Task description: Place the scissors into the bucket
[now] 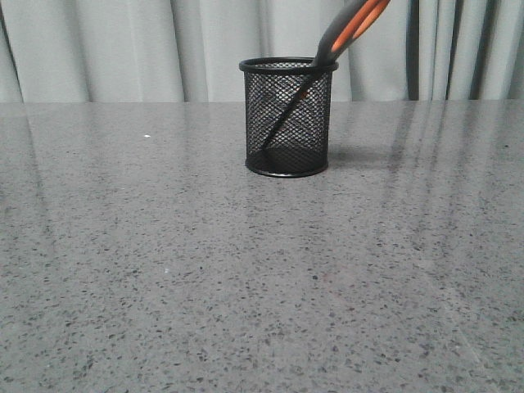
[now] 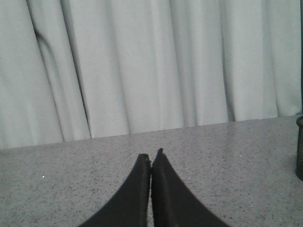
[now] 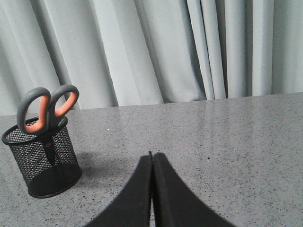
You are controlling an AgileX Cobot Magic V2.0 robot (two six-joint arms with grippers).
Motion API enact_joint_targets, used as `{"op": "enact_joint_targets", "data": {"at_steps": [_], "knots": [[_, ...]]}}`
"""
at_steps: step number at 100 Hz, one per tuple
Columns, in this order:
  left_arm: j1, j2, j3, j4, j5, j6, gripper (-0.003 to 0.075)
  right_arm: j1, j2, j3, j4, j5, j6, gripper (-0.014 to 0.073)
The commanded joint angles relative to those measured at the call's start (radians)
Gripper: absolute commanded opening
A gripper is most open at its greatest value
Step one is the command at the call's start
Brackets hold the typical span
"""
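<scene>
Speckled grey table (image 1: 164, 311) nearest the front camera, running back to pale pleated curtain (image 1: 123, 49). Bucket (image 1: 287, 117) upright on table, a little right of centre in front view, well back toward the curtain. Scissors (image 1: 348, 29) inside bucket, blades down through the mesh to the base, handles up and leaning out over the rim toward the robot's right (front view cuts off the handle tops). Seen in right wrist view: both grey handle loops with orange lining clear of the rim, bucket (image 3: 42, 158) casting a soft shadow on table beside it. Right gripper (image 3: 152, 158) well above table, fingers pressed together tip to tip, pinching nothing, well apart from bucket. Left gripper (image 2: 151, 158) likewise pressed together with only a thin seam between fingers, holding nothing, over bare table. Sliver of bucket (image 2: 299, 146) just visible at edge of left wrist view, apart from the fingers. Neither arm visible in front view. Small white fleck (image 1: 146, 136) on table left of bucket.
</scene>
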Motion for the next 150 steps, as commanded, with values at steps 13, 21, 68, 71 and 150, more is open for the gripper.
{"op": "enact_joint_targets", "data": {"at_steps": [13, 21, 68, 71, 150], "knots": [[0.023, 0.010, 0.067, 0.342, -0.143, -0.406, -0.0021, -0.005, 0.006, -0.027, -0.001, -0.076, -0.007, -0.0051], [0.023, 0.010, 0.124, 0.363, -0.169, -0.429, -0.0021, -0.005, 0.006, -0.027, -0.001, -0.076, -0.007, -0.0051], [0.002, -0.041, 0.279, 0.368, -0.206, -0.435, -0.0021, -0.005, 0.008, -0.027, -0.001, -0.076, -0.007, -0.0051], [-0.003, -0.041, 0.279, 0.368, -0.204, -0.435, -0.0021, -0.005, 0.008, -0.027, -0.001, -0.076, -0.007, -0.0051], [-0.009, -0.041, 0.277, 0.368, -0.212, -0.435, -0.0021, -0.005, 0.008, -0.027, -0.001, -0.076, -0.007, -0.0051]]}}
